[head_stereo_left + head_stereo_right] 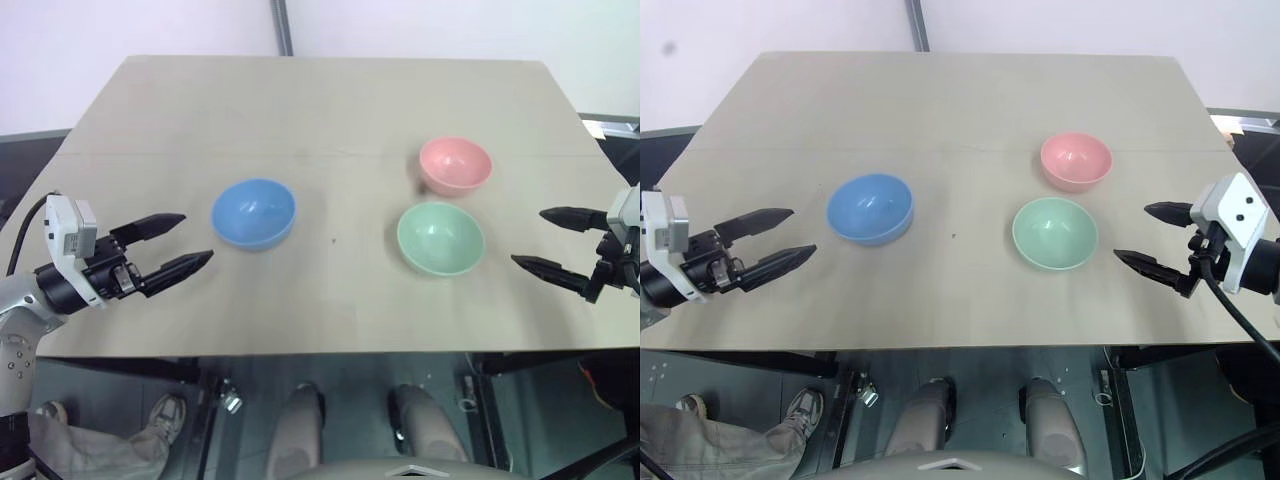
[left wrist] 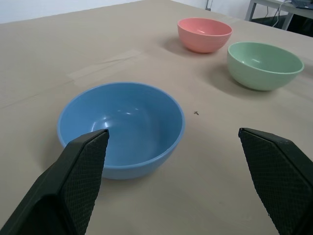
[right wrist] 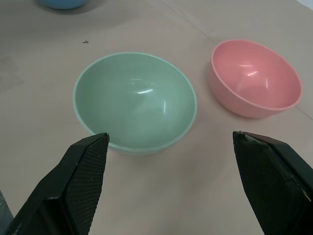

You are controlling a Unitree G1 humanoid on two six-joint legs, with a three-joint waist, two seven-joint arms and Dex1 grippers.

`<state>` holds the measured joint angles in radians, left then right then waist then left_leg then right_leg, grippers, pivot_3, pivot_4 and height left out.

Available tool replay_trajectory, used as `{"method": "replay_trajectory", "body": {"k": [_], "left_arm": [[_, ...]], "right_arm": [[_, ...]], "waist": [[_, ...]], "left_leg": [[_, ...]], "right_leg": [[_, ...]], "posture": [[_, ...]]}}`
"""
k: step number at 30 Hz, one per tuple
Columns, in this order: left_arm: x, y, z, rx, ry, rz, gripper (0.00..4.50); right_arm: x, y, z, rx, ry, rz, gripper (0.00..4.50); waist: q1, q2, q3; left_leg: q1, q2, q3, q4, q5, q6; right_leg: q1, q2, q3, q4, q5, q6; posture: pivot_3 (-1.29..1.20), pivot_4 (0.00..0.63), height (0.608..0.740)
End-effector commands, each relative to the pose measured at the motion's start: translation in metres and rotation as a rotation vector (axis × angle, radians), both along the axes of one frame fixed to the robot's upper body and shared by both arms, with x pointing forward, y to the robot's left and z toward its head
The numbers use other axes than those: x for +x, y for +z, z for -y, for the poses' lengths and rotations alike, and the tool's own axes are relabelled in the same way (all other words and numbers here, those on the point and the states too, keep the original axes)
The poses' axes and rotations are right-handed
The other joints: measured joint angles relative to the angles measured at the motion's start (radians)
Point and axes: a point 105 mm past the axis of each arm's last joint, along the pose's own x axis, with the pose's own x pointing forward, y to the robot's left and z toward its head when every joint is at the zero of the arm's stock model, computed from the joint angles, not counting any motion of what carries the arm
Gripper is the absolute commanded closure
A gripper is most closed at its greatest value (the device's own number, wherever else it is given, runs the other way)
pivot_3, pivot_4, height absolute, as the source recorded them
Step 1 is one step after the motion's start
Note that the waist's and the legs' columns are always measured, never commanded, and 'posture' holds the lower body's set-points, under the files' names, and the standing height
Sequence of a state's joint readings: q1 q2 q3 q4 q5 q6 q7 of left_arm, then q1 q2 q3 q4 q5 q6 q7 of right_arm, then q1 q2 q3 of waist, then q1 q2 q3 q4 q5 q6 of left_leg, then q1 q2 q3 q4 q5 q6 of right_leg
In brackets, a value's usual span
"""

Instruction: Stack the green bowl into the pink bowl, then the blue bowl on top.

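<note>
Beige and bare apart from three bowls, the wide table (image 1: 320,110) stands before a pale wall. Taking the table's middle as the clock's centre, the left pincer (image 1: 185,242) hovers near 8 o'clock with its two black fingers spread wide and nothing between them, pointing toward the round sky-blue plastic bowl (image 1: 254,212), which sits upright just beside it at about 9 o'clock. Well apart from that bowl, the round mint-green plastic bowl (image 1: 441,237) stands at about 4 o'clock, and the round salmon-pink plastic bowl (image 1: 456,165) just beyond it at about 2 o'clock, the two close together but not touching. The right pincer (image 1: 540,240) hangs near 4 o'clock by the table's edge, likewise spread and empty, aimed at the green bowl.

By my reading nothing is stacked yet: all three bowls lie separate and empty, so both placements remain.
</note>
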<state>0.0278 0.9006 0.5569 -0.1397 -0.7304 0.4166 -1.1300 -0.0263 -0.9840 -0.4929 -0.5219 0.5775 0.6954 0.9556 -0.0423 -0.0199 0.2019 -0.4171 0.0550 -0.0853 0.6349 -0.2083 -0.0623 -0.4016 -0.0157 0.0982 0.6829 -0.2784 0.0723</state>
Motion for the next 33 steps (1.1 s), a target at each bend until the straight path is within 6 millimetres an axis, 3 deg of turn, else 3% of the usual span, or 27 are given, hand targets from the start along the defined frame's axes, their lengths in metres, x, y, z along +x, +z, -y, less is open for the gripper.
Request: {"method": "replay_trajectory", "body": {"k": [1,7,11,17,23,27,33], "left_arm": [[0.001,0.011,0.005,0.02,-0.023,0.031,0.0],[0.007,0.019,0.019,0.004,-0.056,0.055,0.0],[0.01,0.02,0.03,-0.017,-0.08,0.057,0.0],[0.013,0.022,0.052,-0.071,-0.134,0.059,0.0],[0.013,0.024,0.059,-0.097,-0.144,0.063,0.0],[0.008,0.023,0.063,-0.104,-0.147,0.057,0.0],[0.002,0.024,0.065,-0.107,-0.134,0.058,0.0]], "right_arm": [[-0.001,0.015,0.0,-0.016,0.0,0.06,0.12],[0.004,0.015,-0.006,-0.014,0.007,0.075,0.12],[0.02,0.013,-0.018,-0.028,0.013,0.11,0.12],[0.081,0.007,-0.031,-0.04,-0.116,0.142,0.12],[0.141,0.006,-0.071,0.032,-0.147,0.08,0.12],[0.164,0.001,-0.093,0.028,-0.145,0.025,0.12],[0.186,-0.017,-0.102,-0.007,-0.163,-0.072,0.12]], "waist": [[0.0,0.0,0.0],[0.001,0.0,0.0],[-0.004,0.0,0.0],[-0.008,0.0,0.0],[-0.022,0.001,0.001],[-0.024,0.001,0.001],[-0.022,0.001,0.001]], "left_leg": [[0.0,0.0,0.0,0.0,0.0,0.0],[-0.001,0.0,0.0,0.0,0.0,0.0],[0.0,0.0,0.0,-0.001,0.0,0.0],[-0.001,0.0,0.0,0.0,0.0,0.0],[-0.001,0.0,0.0,-0.002,0.0,0.0],[-0.002,0.0,0.0,-0.004,0.0,0.0],[-0.004,0.0,-0.001,-0.004,0.0,0.0]], "right_leg": [[0.0,0.0,0.0,0.0,0.0,0.0],[0.0,0.0,0.0,-0.003,0.0,0.0],[0.0,0.0,0.0,-0.003,0.001,0.0],[0.0,0.0,0.0,-0.002,0.001,0.0],[-0.001,0.0,0.0,-0.002,0.001,-0.001],[-0.002,0.0,0.0,-0.003,0.001,-0.001],[-0.003,-0.001,-0.001,-0.003,0.001,-0.001]], "posture": [[0.0,0.15,0.74],[0.0,0.15,0.74],[0.0,0.15,0.74],[0.0,0.15,0.74],[0.0,0.15,0.74],[0.0,0.15,0.74],[0.0,0.15,0.74]]}}
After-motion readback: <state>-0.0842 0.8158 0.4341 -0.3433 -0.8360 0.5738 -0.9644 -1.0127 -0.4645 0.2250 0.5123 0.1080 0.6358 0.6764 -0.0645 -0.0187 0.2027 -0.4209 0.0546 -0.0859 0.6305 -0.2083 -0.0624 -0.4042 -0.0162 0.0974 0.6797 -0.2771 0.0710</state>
